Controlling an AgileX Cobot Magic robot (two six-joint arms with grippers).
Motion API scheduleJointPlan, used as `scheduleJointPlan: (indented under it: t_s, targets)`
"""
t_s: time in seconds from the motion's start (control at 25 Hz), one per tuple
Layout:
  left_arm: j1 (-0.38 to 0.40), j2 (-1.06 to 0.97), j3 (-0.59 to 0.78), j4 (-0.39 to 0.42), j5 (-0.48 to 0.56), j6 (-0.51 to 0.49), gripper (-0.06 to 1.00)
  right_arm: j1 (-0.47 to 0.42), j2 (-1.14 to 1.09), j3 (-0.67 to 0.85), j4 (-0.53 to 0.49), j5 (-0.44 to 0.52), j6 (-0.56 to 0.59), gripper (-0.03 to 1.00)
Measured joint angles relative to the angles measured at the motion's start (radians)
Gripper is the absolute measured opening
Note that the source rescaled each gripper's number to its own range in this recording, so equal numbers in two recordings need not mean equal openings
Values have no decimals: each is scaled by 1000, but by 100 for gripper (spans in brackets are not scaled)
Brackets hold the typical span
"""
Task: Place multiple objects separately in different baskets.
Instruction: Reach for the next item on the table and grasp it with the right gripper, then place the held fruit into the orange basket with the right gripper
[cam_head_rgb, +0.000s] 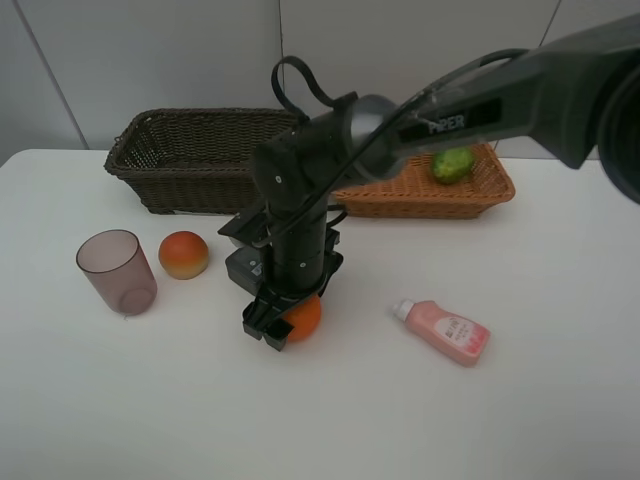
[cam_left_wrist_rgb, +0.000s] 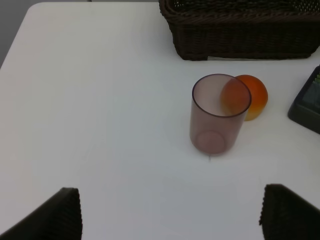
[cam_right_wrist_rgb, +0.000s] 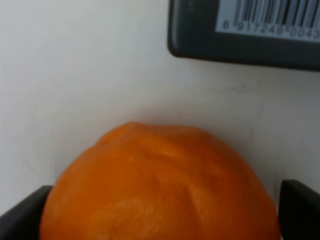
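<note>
The orange (cam_right_wrist_rgb: 160, 185) sits near the middle of the table (cam_head_rgb: 540, 400), between the fingers of my right gripper (cam_head_rgb: 283, 328). They are spread wide either side of it and are not pinching it. Just beyond it lies the dark object with the barcode (cam_right_wrist_rgb: 245, 30). If I close off-centre, the round fruit could squirt out and roll away, or I could knock that object. My left gripper (cam_left_wrist_rgb: 170, 212) hangs spread and empty, facing the cup (cam_left_wrist_rgb: 220, 114).
</note>
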Motion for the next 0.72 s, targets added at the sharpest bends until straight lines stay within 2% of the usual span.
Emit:
scheduleJointPlan:
  t_s: [0.2, 0.28, 0.4, 0.72]
  targets:
    - [0, 0, 0, 0, 0, 0, 93, 0, 3, 0, 0, -20, -3, 83]
    - [0, 0, 0, 0, 0, 0, 93, 0, 4, 0, 1, -31, -3, 75]
    - [0, 0, 0, 0, 0, 0, 93, 0, 4, 0, 1, -33, -3, 54]
    - [0, 0, 0, 0, 0, 0, 93, 0, 4, 0, 1, -33, -3, 54]
